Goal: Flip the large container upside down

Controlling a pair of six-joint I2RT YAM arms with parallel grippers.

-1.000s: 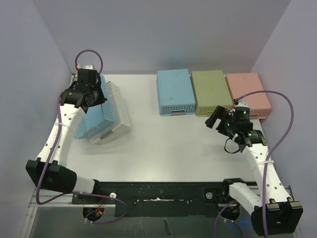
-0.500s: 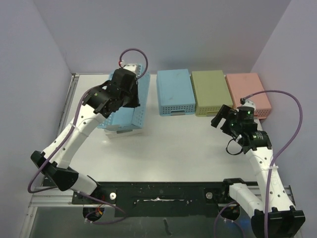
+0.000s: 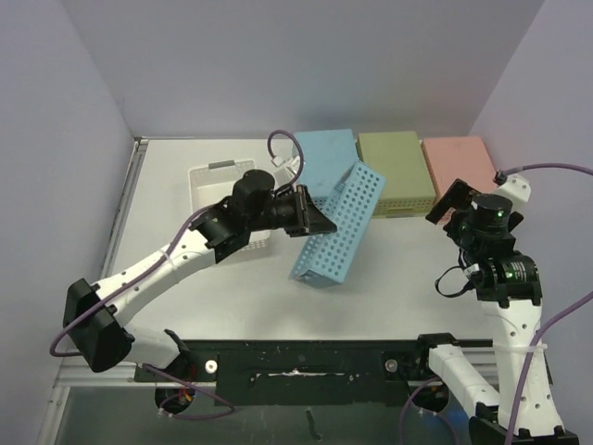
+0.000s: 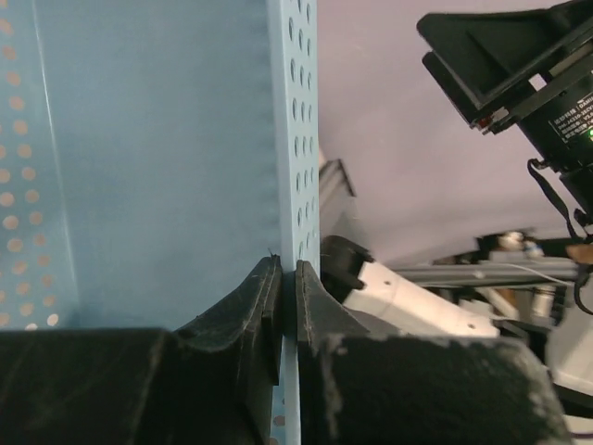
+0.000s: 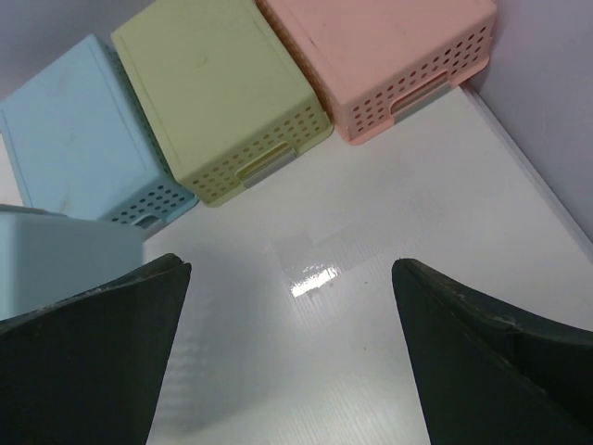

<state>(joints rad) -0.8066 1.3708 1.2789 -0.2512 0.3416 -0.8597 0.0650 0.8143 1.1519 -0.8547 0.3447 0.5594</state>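
Note:
The large light-blue perforated container (image 3: pixel 338 227) hangs tilted above the middle of the table, one end low near the surface. My left gripper (image 3: pixel 310 220) is shut on its side wall. In the left wrist view both fingers pinch the thin perforated wall (image 4: pixel 304 139), with the gripper (image 4: pixel 288 269) at its edge and the container's smooth face (image 4: pixel 157 167) to the left. My right gripper (image 3: pixel 451 199) is open and empty, held above the table's right side. In the right wrist view the gripper (image 5: pixel 289 269) spans bare table, and a corner of the held container (image 5: pixel 65 255) shows at the left.
A white perforated basket (image 3: pixel 211 181) sits at the back left, partly behind the left arm. Three upturned containers stand along the back wall: blue (image 3: pixel 320 158), green (image 3: pixel 394 167), pink (image 3: pixel 459 159). They also show in the right wrist view: blue (image 5: pixel 65 139), green (image 5: pixel 213 93), pink (image 5: pixel 371 46).
My left arm has swung right from the back-left corner, carrying the blue container out of the white basket to the table's middle and tilting it. My right arm has risen and drawn right.

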